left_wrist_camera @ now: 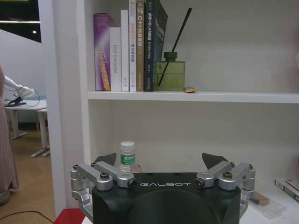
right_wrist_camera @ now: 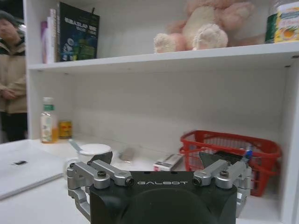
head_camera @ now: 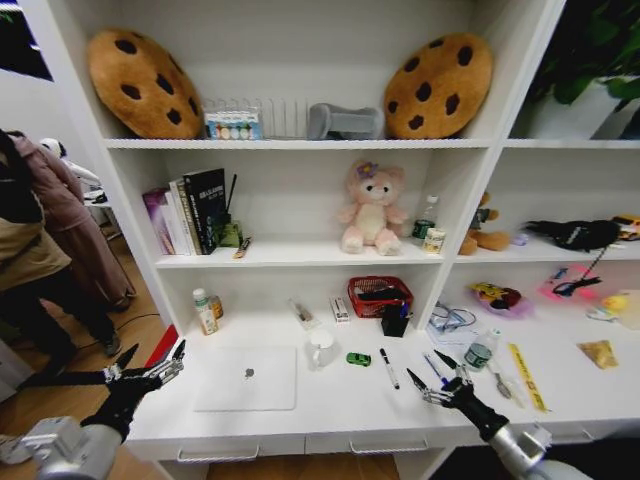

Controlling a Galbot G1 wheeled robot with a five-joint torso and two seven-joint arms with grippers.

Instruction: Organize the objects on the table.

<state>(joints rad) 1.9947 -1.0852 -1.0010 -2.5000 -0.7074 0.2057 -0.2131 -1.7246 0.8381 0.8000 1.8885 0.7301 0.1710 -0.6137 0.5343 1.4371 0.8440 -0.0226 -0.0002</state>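
A closed silver laptop (head_camera: 245,378) lies flat on the white table (head_camera: 330,405), left of centre; its edge also shows in the right wrist view (right_wrist_camera: 23,168). A tiny green toy car (head_camera: 358,358) stands to its right. Beside the car lie a black marker pen (head_camera: 388,368) and a blue marker pen (head_camera: 432,366). My left gripper (head_camera: 150,362) (left_wrist_camera: 160,161) hovers open off the table's left end, short of the laptop. My right gripper (head_camera: 432,375) (right_wrist_camera: 156,158) is open well above the table and the blue marker, holding nothing.
A white mug (head_camera: 321,347) stands behind the laptop's right corner. A red mesh basket (head_camera: 380,296), a black cup (head_camera: 395,322) and a small bottle (head_camera: 204,311) line the back. A water bottle (head_camera: 480,350) and a yellow strip (head_camera: 527,376) lie right. Shelves overhang.
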